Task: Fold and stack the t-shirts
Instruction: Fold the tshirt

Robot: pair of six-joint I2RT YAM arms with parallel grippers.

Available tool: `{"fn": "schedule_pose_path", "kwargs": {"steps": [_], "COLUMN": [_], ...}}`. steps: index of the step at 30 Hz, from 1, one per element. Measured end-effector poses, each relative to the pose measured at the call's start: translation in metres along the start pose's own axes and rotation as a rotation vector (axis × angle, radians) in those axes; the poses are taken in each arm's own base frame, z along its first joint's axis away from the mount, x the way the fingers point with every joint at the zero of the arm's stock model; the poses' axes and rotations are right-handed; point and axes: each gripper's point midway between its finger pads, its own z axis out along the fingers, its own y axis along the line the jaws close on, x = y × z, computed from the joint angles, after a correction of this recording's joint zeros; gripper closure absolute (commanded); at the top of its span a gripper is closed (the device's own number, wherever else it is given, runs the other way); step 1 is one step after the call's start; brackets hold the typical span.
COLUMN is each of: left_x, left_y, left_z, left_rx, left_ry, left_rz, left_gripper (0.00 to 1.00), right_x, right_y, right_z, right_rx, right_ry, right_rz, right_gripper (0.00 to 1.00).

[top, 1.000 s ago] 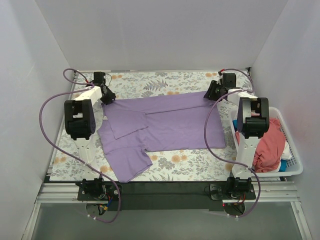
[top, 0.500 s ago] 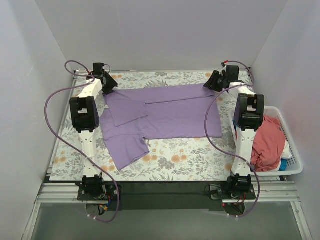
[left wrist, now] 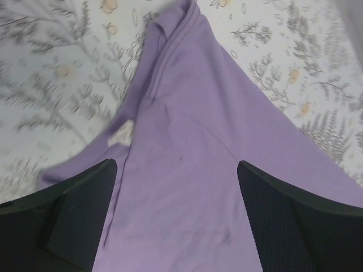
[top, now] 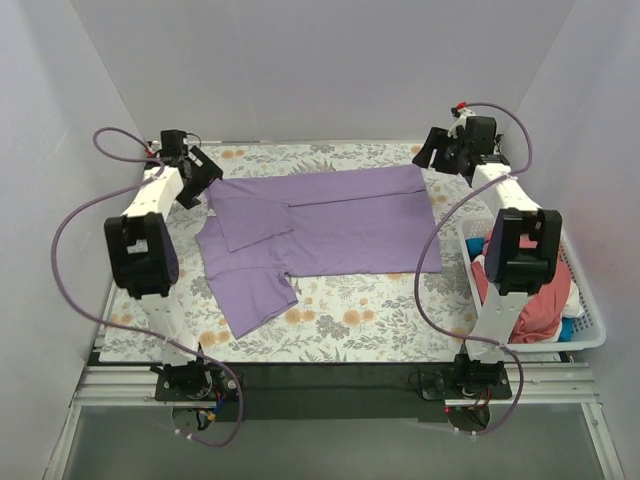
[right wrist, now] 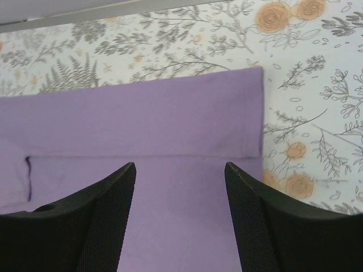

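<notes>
L end effector point(left wrist: 176, 165) spread; tag point(left wrist: 120, 134) illegible

Plain white walls point(top: 320, 70) enclose a floral-patterned table point(top: 350, 325).

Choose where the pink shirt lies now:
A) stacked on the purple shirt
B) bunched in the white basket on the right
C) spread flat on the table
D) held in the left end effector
B: the pink shirt sits crumpled inside the basket, apart from the purple shirt, which alone lies spread out.
</notes>
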Motion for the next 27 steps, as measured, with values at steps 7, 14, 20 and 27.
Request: {"fn": "schedule_pose_path", "kwargs": {"steps": [7,14,20,27], "left_x": [0.022,0.111,0.156,0.158], "left_y": [0.028,0.101,0.144,0.159], "left_z": [-0.143,-0.147,-0.129,-0.107], "left_rx": [0.062,-0.033,-0.151,-0.239], "left_ry": [-0.160,-0.061,0.052,0.068], "left_rz": [-0.022,0.000,0.019,0.045], "left_gripper": [0.22,0.38,0.39,0.48], "right_x": [0.062,0.201,0.250,0.271], "right_y": [0.077,0.128,0.130,0.111], "right_z": [-0.064,-0.095,-0.125,-0.140], "right_rx": [-0.008,-0.033,-0.020,0.032], "right_ry": [0.043,0.290,0.354,0.364], "right_rz": [-0.108,-0.249,-0.324,-0.333], "right_gripper": [0.29,0.31,0.31,0.32]}}
